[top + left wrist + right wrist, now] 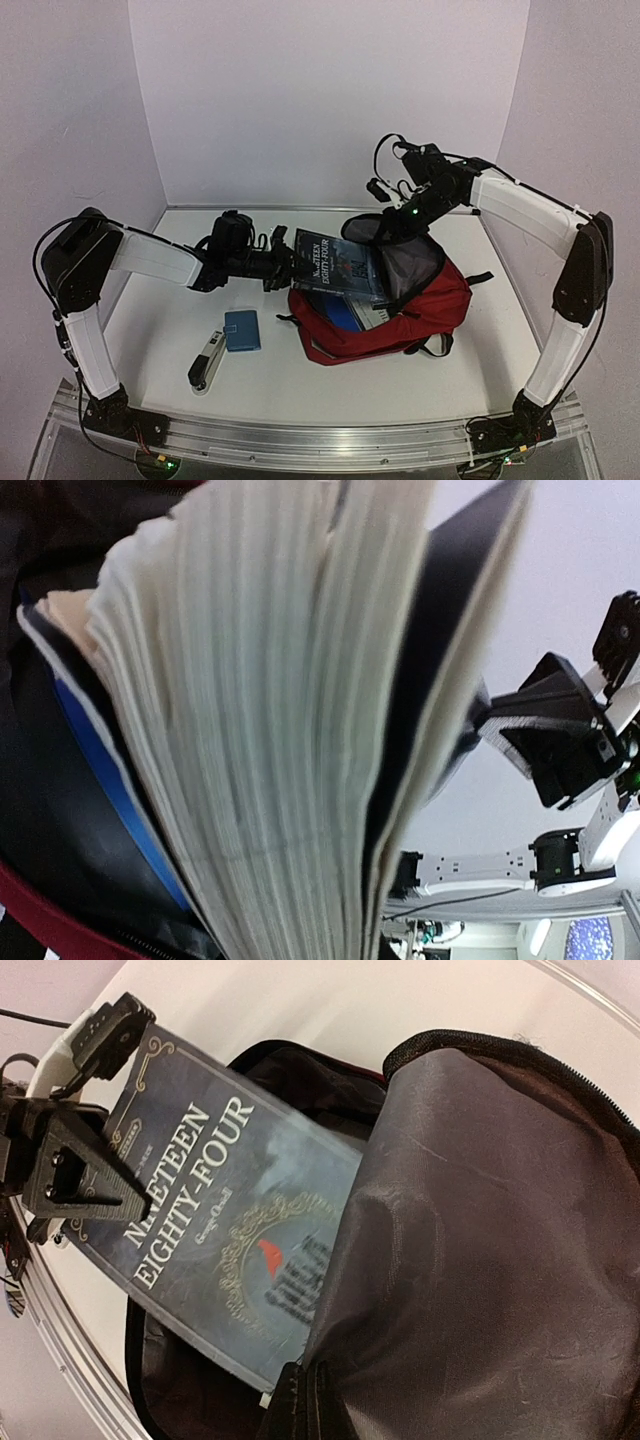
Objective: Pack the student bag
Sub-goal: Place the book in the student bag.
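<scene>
The left gripper (284,266) is clamped on the near short end of a paperback book (338,262), with the jaws drawn in against cover and pages. The title "Nineteen Eighty-Four" can be read on the dark cover. In the left wrist view the fanned page edges (290,730) fill the frame directly ahead of the fingers.

The student bag (425,305) lies on its side just past the book's far end. That end is tucked into the bag's open mouth and is partly covered by the grey lining (480,1220). A blue flat item (350,315) is seen inside the mouth, beneath the held book.

The right gripper (400,222) is fully closed, pinched on the rim of the bag's upper flap. The flap is lifted, so the mouth is held agape. The red body of the bag lies below this gripper, toward the arm bases.

The zipper rim runs close along the book's lower long edge. Bare table (160,330) is seen beside the left gripper on its side away from the bag. A small blue case (242,330) and a silver and black object (207,360) lie nearer the bases, apart from both grippers.
</scene>
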{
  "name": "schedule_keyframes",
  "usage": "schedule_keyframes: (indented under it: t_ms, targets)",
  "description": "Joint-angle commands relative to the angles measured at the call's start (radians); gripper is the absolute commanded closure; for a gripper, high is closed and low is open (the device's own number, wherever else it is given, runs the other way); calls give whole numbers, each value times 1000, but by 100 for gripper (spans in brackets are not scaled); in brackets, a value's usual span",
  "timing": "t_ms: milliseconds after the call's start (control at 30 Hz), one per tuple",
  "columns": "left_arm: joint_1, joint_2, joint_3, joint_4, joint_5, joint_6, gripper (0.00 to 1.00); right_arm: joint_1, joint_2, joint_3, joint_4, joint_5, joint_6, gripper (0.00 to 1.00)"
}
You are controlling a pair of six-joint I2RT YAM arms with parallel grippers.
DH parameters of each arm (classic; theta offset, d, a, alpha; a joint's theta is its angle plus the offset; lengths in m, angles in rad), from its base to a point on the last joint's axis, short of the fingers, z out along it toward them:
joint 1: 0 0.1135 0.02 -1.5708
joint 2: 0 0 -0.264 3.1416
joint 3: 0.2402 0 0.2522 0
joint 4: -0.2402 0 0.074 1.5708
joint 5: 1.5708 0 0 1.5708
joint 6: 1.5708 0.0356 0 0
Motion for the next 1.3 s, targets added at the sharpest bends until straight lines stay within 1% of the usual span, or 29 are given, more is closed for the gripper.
schedule_keyframes:
  t_ms: [0, 133, 233, 300, 333, 400, 467, 567, 633, 700, 767, 900, 967, 1033, 1167, 1233, 1267]
  targets:
    - [-21, 24, 156, 87, -87, 19, 100, 10, -40, 31, 47, -90, 16, 100]
    - [-60, 134, 298, 46, -70, 37, 100, 10, 4, 91, 57, -91, 26, 100]
    - [-95, 203, 411, -67, -74, 87, 94, 9, 31, 132, 62, -86, 26, 100]
    - [-109, 218, 435, -95, -89, 103, 85, 5, 41, 143, 62, -82, 26, 100]
    - [-109, 212, 430, -107, -96, 105, 79, 0, 43, 141, 61, -83, 26, 100]
    - [-110, 185, 410, -149, -118, 121, 64, -13, 41, 129, 61, -87, 26, 100]
    - [-110, 137, 396, -238, -145, 164, 48, -25, 31, 105, 61, -91, 26, 100]
    - [-110, 52, 369, -369, -189, 216, 39, -31, 8, 63, 62, -100, 26, 100]
    - [-110, 21, 353, -427, -213, 231, 37, -31, -8, 37, 62, -115, 27, 100]
    - [-110, 10, 352, -495, -233, 236, 38, -32, -17, 17, 62, -124, 26, 100]
    - [-110, 21, 360, -534, -225, 238, 43, -31, -25, 5, 63, -130, 26, 100]
    - [-110, 72, 381, -498, -178, 220, 62, -32, -38, -10, 64, -143, 26, 100]
    - [-110, 108, 413, -478, -150, 218, 74, -31, -43, -14, 64, -144, 26, 100]
    - [-110, 151, 454, -469, -123, 219, 82, -32, -45, -15, 64, -137, 23, 100]
    - [-110, 247, 562, -411, -75, 219, 91, -32, -39, -2, 64, -125, 12, 100]
    - [-111, 303, 634, -412, -58, 214, 92, -36, -31, 10, 63, -121, 9, 100]
    - [-111, 317, 658, -413, -49, 210, 91, -42, -27, 18, 62, -121, 9, 100]
